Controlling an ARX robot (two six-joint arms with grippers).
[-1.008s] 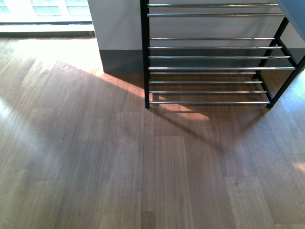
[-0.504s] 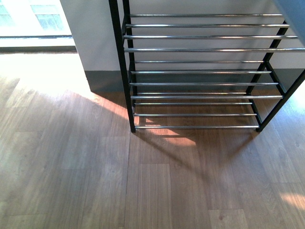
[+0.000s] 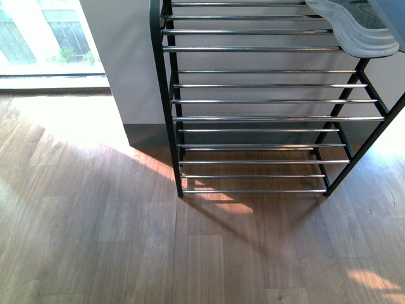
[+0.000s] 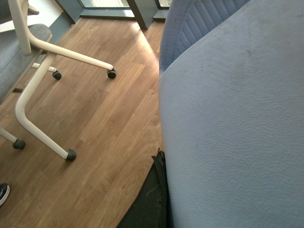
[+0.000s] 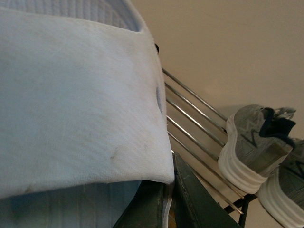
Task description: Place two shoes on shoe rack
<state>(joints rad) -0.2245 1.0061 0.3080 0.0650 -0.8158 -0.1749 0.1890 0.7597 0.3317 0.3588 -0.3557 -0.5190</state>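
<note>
The shoe rack [image 3: 266,118], black-framed with silver rods, stands against the wall in the front view. A pale slipper's wavy sole [image 3: 354,28] hangs over its top tier at the right. In the right wrist view my right gripper [image 5: 166,190] is shut on a pale blue slide slipper [image 5: 71,104], above the rack rods [image 5: 194,118]. The two shoes, grey sneakers with white soles [image 5: 256,142] [image 5: 285,190], sit on those rods. My left gripper [image 4: 164,164] is shut on another pale blue slide slipper [image 4: 232,118], which hides most of the jaws; one dark finger [image 4: 152,199] shows.
Wooden floor [image 3: 126,240] spreads in front of the rack, with a bright window [image 3: 44,38] at the far left. White chair legs on castors [image 4: 42,71] stand on the floor in the left wrist view, and a dark shoe tip [image 4: 2,192] shows at its edge.
The front view has tilted upward, so the rack's higher tiers now show. The slipper's sole has come into view over the rack's top right.
</note>
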